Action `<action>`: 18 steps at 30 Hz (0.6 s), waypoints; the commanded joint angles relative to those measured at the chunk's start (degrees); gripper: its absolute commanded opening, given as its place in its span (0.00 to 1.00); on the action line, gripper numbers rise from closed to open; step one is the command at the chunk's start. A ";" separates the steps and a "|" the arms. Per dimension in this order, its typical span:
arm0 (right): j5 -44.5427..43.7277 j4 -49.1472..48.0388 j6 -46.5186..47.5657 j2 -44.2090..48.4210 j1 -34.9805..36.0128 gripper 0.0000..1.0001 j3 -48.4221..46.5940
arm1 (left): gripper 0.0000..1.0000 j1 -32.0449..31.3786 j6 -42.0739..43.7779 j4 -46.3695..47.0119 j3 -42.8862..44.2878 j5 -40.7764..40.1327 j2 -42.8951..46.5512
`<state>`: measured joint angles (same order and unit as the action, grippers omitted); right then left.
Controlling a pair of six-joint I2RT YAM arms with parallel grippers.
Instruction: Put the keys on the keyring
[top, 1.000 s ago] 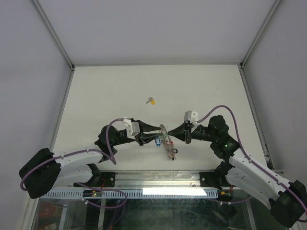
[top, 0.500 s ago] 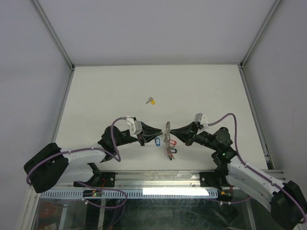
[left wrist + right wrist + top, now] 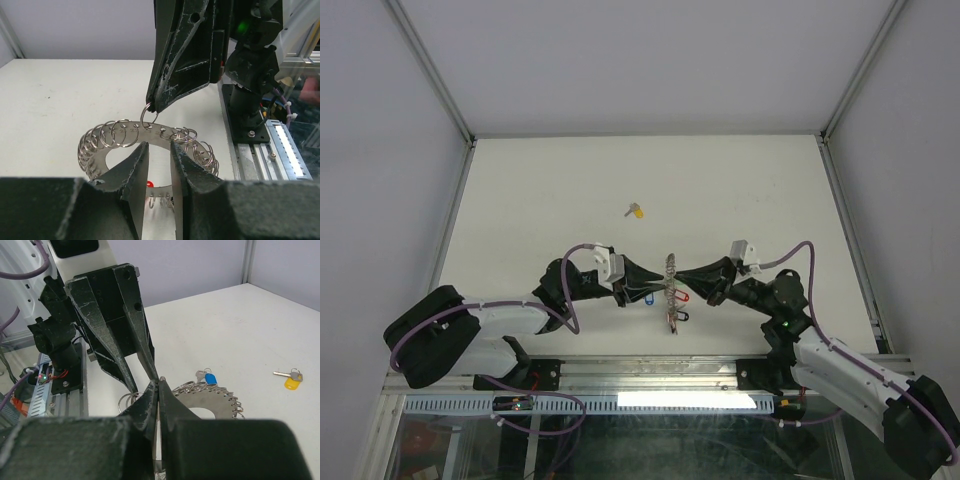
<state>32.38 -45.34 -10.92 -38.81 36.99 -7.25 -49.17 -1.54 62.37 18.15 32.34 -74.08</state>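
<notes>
The keyring (image 3: pixel 165 139) is a flat silver ring fringed with small split rings, held up between both grippers (image 3: pixel 670 298). My right gripper (image 3: pixel 160 382) is shut on one of its small split rings (image 3: pixel 149 114), as the left wrist view shows (image 3: pixel 154 106). My left gripper (image 3: pixel 159 145) faces the ring with a narrow gap between its fingers and nothing seen clamped. A blue-tagged key (image 3: pixel 210 378) lies on the table just left of the ring (image 3: pixel 648 297). A yellow-tagged key (image 3: pixel 636 211) lies farther back.
Red (image 3: pixel 682 297) and black (image 3: pixel 682 315) tags show beside the ring's near part. The white table (image 3: pixel 740 190) has metal frame posts at its corners and a rail (image 3: pixel 650 372) along the near edge.
The left gripper has crept right, close up to the ring. The right wrist has turned and the ring now stands straighter. Both keys on the table have stayed put.
</notes>
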 commanded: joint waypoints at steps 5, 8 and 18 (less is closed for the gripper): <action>4.75 -6.34 2.02 -0.98 -0.24 0.00 -1.32 | 0.21 -0.41 2.59 4.34 2.06 4.22 1.68; 5.49 -6.42 2.12 -1.33 -0.18 0.00 -1.63 | 0.21 -0.40 2.56 3.98 2.13 3.85 1.68; 8.35 -6.37 2.30 -2.62 -0.21 0.00 -2.55 | 0.26 -0.41 1.67 3.85 3.67 4.31 0.16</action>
<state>38.98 -46.09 -9.52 -41.25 36.97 -7.27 -49.17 -0.38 63.07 19.25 34.72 -73.71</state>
